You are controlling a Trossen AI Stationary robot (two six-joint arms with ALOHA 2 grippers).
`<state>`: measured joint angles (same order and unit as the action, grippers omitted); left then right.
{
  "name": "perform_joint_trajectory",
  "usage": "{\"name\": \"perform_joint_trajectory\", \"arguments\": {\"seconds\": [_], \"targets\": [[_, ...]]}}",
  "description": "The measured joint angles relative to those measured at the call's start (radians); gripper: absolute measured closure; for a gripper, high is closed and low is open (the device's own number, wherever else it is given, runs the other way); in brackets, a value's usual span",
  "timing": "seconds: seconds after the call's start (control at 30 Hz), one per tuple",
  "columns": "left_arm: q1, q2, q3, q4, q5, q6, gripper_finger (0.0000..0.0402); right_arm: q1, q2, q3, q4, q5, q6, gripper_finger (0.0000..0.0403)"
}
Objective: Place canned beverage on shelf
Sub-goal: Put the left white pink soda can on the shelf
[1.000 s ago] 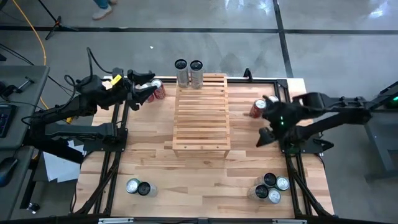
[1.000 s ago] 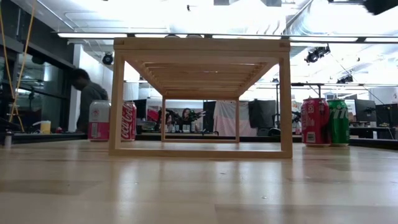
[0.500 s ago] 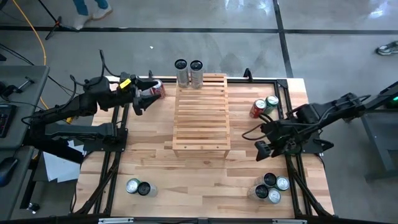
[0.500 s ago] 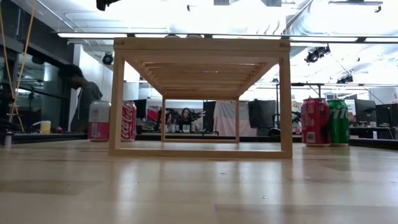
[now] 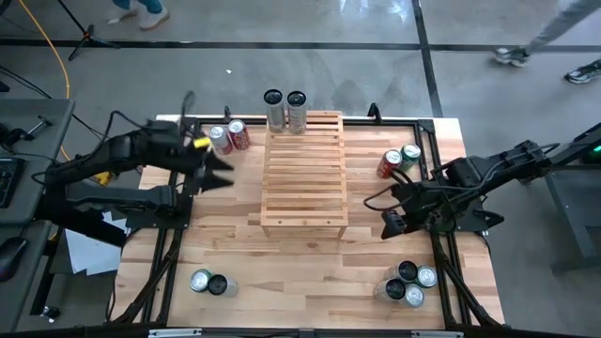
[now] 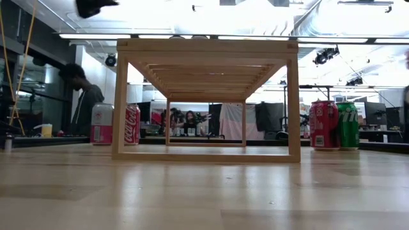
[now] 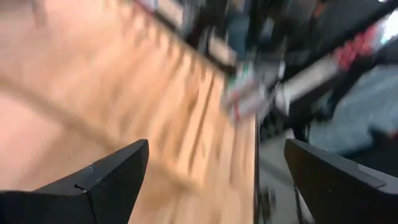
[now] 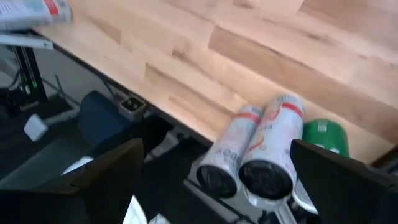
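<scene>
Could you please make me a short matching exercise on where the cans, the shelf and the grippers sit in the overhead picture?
Things:
1. shelf
2. two silver cans
3. red and green cans
4. left gripper

Places:
A. table's right side, right of the shelf
B. middle of the table
C. left of the shelf, open, holding nothing
D. standing at the shelf's far end

Pairs: 1-B, 2-D, 3-A, 4-C

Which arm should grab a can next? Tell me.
Probably left. Its open hand hangs just in front of the two cans beside the shelf; the right hand sits between can groups.
</scene>
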<state>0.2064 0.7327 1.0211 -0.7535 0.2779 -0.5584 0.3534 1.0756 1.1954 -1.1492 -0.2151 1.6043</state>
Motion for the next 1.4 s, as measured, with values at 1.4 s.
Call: {"name": "perform_joint_trajectory", "arguments": {"seconds": [1.4], "targets": [[-1.040, 0.919, 0.542, -0.582, -0.300, -0.908, 0.0037, 0.000, 0.000, 0.000, -0.017, 0.180, -0.330, 0.0011]]}}
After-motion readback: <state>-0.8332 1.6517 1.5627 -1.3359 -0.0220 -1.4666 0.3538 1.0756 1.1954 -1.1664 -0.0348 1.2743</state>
